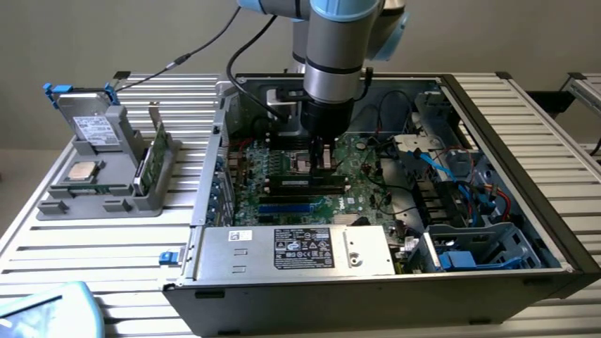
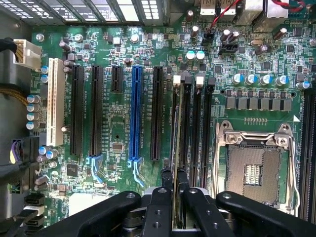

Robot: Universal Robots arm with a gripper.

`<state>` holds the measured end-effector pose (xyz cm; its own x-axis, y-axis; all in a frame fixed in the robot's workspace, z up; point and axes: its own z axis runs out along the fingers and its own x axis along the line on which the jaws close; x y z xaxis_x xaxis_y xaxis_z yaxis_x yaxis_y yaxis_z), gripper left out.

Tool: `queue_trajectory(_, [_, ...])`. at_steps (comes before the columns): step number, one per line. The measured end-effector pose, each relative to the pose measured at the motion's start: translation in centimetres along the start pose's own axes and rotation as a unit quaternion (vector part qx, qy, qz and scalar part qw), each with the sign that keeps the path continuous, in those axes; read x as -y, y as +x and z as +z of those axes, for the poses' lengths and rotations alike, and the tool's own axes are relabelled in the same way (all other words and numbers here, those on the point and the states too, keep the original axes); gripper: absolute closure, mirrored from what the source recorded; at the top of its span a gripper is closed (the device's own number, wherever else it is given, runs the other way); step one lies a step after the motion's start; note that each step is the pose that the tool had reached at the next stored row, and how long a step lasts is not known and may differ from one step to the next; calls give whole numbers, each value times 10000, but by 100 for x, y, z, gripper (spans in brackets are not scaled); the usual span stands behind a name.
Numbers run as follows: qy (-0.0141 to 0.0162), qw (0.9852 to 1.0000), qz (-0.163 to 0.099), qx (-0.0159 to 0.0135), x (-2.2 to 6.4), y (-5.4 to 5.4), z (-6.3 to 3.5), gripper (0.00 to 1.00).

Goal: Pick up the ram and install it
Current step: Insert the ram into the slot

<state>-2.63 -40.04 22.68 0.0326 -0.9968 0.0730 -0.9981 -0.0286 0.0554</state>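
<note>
Currently, I find the claw (image 1: 324,160) lowered inside the open case (image 1: 376,299), directly over the motherboard (image 1: 371,176). In the wrist view the claw (image 2: 174,174) is closed on the ram (image 2: 177,128). Both fingers (image 2: 166,185) press against its broad sides. I see the stick edge-on, running straight out from the claw along a memory slot. The ram stands upright and lines up with that slot, between the black slots next to it. I cannot tell whether it is fully seated or only resting in the slot mouth. Two white latches (image 2: 177,79) sit at the slots' far end from the claw.

To one side of the claw lies the processor socket (image 2: 254,168), a metal frame around bare contacts. To the other side run the expansion slots. Of the coloured ones, a blue slot (image 2: 136,116) is nearest the claw and a white slot (image 2: 53,101) is farthest out.

In the exterior view the power supply (image 1: 300,250) lies in front of the claw, against the case's front wall. Well apart from the claw, outside the case on the exterior view's left, a grey holder (image 1: 56,208) rests on the table (image 1: 94,260). It carries a silver chip (image 1: 83,170) and a green card (image 1: 155,158) standing on edge.
</note>
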Motion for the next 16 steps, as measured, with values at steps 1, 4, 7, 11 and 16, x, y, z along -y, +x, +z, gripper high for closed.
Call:
queue_trajectory(1, [0, 10000, -6, -1, 0, 0, 0, 86])
queue_trajectory(4, [2, 10000, -27, -4, -1, 0, 2, 86])
queue_trajectory(7, [4, 10000, -53, -5, -3, -1, 8, 86])
queue_trajectory(11, [7, 9999, -102, -9, -6, -4, 17, 86])
queue_trajectory(16, [13, 9999, -169, -14, -7, -19, 31, 86])
